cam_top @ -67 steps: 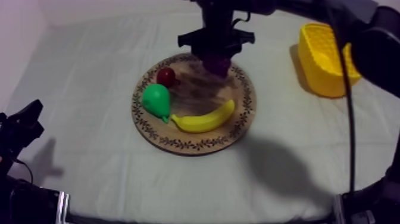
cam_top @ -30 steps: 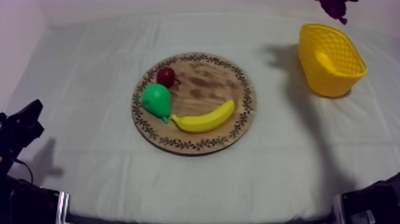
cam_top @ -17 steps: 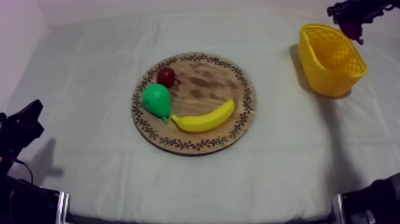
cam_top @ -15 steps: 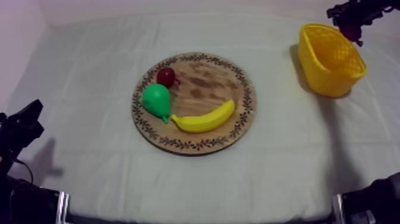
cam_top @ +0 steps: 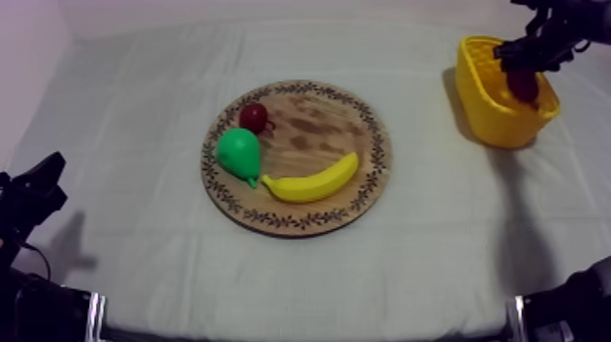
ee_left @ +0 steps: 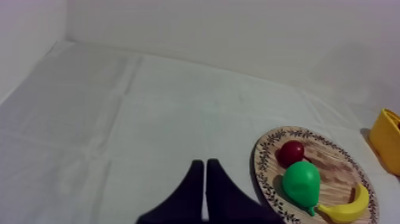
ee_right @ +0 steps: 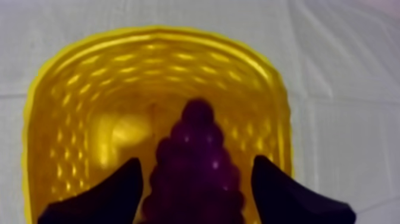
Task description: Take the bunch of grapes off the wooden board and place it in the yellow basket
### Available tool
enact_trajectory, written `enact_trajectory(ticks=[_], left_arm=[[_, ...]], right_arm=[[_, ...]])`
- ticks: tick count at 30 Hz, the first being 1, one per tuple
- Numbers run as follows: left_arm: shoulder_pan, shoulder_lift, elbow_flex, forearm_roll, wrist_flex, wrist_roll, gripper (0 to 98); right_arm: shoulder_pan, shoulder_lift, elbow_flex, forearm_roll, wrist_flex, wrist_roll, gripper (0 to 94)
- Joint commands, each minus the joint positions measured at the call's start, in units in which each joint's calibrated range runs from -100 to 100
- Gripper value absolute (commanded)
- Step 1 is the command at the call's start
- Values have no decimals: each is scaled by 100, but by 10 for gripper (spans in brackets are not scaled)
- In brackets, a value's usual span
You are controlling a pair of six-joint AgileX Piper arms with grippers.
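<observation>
1. While the right pincer (cam_top: pixel 535 53) is hanging over the yellow basket (cam_top: pixel 475 91), its two fingers (ee_right: pixel 101 193) are standing wide apart, with the bunch of grapes (ee_right: pixel 196 170) sitting between them.
2. Seen from the right wrist, slivers of yellow basket wall are showing between each fingertip and the bunch, so the tips are not pressing on it. Farther back along the fingers I cannot tell whether anything is touching.
3. The bunch is sitting inside the basket's mouth, below the rim, with its narrow end pointing away from the pincer.
4. From above, the grapes are showing as a dark purple lump just under the pincer, toward the basket's 3 o'clock side.
5. The basket is standing on the desk (cam_top: pixel 136 109) at 2 o'clock from the wooden board (cam_top: pixel 309 132), well apart from it.
6. The left pincer (cam_top: pixel 47 171) is resting at 8 o'clock from the board, well apart from it. Its fingers (ee_left: pixel 193 184) are lying together as a narrow wedge, holding nothing.
7. On the board, a small red fruit (cam_top: pixel 254 116) is sitting at 10 o'clock, a pear (cam_top: pixel 239 153) is lying just beside it at 9 o'clock, and a banana (cam_top: pixel 314 185) is curving along the 5 o'clock side.
</observation>
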Motion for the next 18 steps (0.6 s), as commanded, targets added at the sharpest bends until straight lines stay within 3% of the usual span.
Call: enact_trajectory(ticks=[1, 11, 18], left_arm=[[-2, 0, -2, 1, 0, 0, 1], [-2, 0, -2, 1, 0, 0, 1], [-2, 0, -2, 1, 0, 0, 1]], right_arm=[[6, 20, -4, -14, -107, -107, 624], [8, -345, -82, -29, -342, -175, 657], [-25, -1237, 516, 292, -692, -472, 588]])
